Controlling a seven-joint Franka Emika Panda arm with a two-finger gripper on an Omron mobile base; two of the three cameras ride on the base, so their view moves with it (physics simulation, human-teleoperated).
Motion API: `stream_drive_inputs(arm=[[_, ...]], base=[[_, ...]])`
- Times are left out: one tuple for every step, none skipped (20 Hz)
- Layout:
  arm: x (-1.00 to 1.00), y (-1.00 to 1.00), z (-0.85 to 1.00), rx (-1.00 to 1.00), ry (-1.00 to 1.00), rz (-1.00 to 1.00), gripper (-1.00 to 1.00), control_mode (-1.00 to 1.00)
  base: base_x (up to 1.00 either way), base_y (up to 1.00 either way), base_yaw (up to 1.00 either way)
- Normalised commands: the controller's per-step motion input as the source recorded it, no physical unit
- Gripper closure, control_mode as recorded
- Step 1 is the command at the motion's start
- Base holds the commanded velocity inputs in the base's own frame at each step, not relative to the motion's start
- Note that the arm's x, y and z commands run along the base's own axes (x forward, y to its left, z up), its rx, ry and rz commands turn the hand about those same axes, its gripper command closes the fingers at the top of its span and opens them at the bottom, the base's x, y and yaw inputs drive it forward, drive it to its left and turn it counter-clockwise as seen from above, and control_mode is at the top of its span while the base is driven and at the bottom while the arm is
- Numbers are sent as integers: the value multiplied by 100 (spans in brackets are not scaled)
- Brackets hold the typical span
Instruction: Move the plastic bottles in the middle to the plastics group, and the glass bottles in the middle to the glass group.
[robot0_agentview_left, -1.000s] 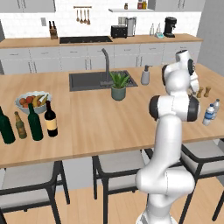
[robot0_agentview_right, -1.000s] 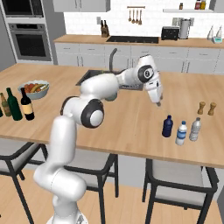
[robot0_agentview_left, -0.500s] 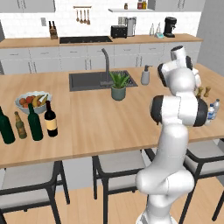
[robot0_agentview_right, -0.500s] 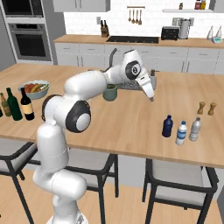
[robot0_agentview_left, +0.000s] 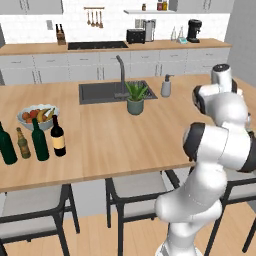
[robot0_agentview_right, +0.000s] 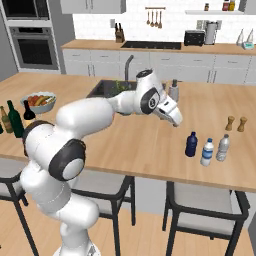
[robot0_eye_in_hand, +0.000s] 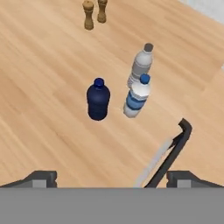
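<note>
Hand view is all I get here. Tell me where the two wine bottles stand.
Observer: The left base view has the slim green wine bottle and the labelled near-black wine bottle side by side at the left end of the counter, in front of the fruit bowl.
Operator: Name what stands beside them.
Observer: The stout green bottle and the small amber bottle, just to their left.
Operator: Place the pincer against my blue bottle.
Observer: In the right base view the open pincer hangs above the counter, up and left of the dark blue bottle, holding nothing.
</note>
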Motion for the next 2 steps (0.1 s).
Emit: stream_drive_inputs(arm=[[-74, 2, 0, 0, 0, 30, -100, -100], [-86, 12, 0, 0, -1, 27, -100, -100]], base=[[0, 0, 0], [0, 0, 0]])
